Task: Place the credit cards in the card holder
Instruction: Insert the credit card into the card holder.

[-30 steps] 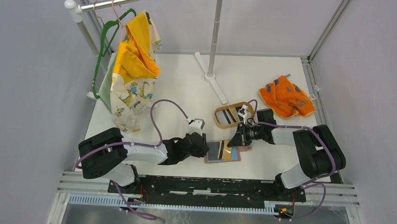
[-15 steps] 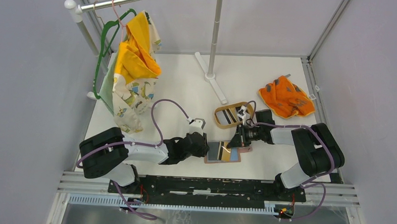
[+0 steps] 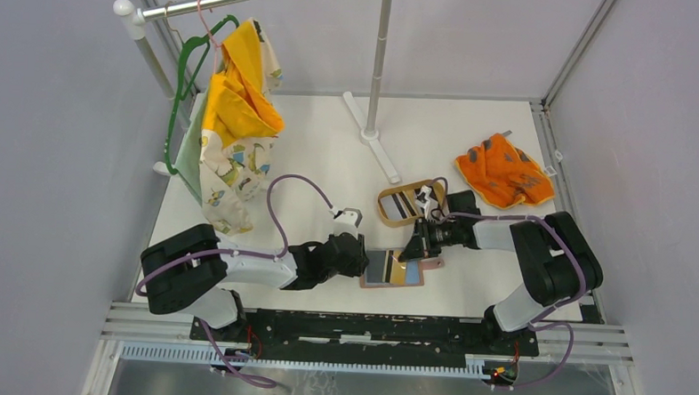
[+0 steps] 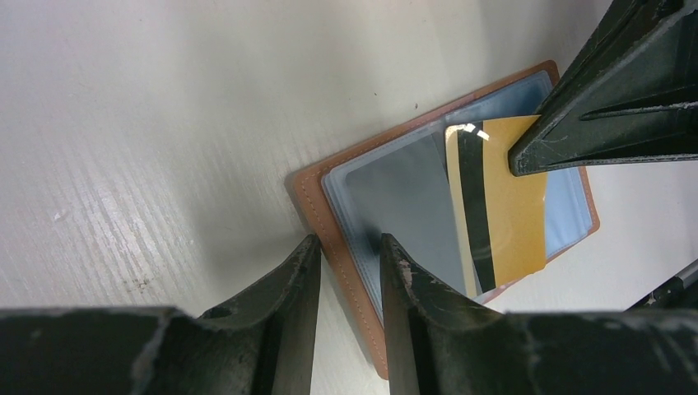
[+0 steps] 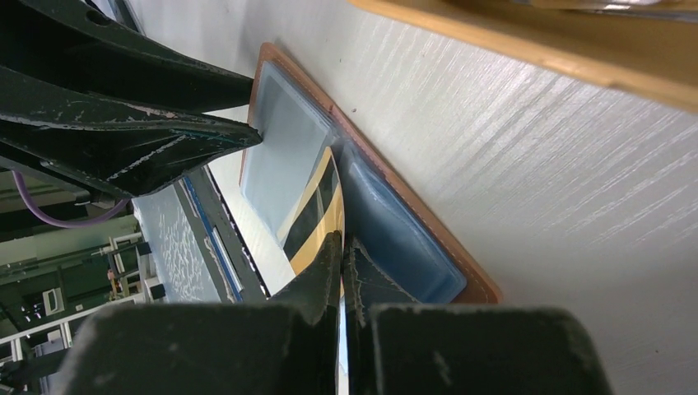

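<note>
insertion of one card is the step in hand, judged from how things lie

top view: card holder (image 3: 371, 271) lies open and flat on the table near the arm bases, with the left gripper (image 3: 358, 258) at its left edge and the right gripper (image 3: 412, 249) at its right side. a yellow card (image 3: 405, 272) lies across its right half. just behind, the wooden tray (image 3: 383, 204) holds more dark cards (image 3: 402, 208), so the task looks far from finished

left wrist view: the left gripper (image 4: 350, 247) has its jaws part spread, one finger over the bare table and the other over the holder (image 4: 311, 193), the brown edge showing in the gap. i cannot tell whether they press it down or only hover. the yellow card (image 4: 514, 222), with its dark stripe, sits over the right-hand pocket, its upper corner under the right gripper's fingertip (image 4: 535, 152)

right wrist view: the right gripper (image 5: 340, 245) has its jaws pressed together, pinching the yellow card (image 5: 313, 218) by its edge. the card leans into the fold between the clear sleeve and the blue-grey pocket of the holder (image 5: 399, 234). the tray's rim (image 5: 535, 49) runs along the top

next, i judge, the card must slide further under the pocket's lip while the left side keeps the holder from shifting. only then should the pinch let go
</note>
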Robot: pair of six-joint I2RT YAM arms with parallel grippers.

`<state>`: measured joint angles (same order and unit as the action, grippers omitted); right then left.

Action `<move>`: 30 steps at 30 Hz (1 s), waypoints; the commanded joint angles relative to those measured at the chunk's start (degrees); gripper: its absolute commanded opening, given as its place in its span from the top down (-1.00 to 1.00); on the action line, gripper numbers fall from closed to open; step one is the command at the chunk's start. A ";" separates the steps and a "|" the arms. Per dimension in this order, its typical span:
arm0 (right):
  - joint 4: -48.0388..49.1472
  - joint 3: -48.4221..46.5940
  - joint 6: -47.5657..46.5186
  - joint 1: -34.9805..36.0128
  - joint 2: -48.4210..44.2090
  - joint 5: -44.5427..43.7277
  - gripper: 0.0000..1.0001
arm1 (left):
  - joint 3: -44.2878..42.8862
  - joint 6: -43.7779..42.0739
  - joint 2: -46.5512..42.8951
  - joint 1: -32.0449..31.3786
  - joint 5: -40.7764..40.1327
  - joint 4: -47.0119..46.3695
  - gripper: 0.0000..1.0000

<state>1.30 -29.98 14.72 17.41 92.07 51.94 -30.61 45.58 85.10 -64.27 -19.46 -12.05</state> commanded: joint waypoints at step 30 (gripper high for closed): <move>-8.53 -4.34 -3.72 2.48 2.45 -11.75 0.95 | -3.49 -2.51 3.19 -1.38 1.49 -2.24 0.24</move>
<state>-5.91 -33.98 13.43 18.94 93.08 49.10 -32.12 45.32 86.72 -64.49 -19.51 -12.05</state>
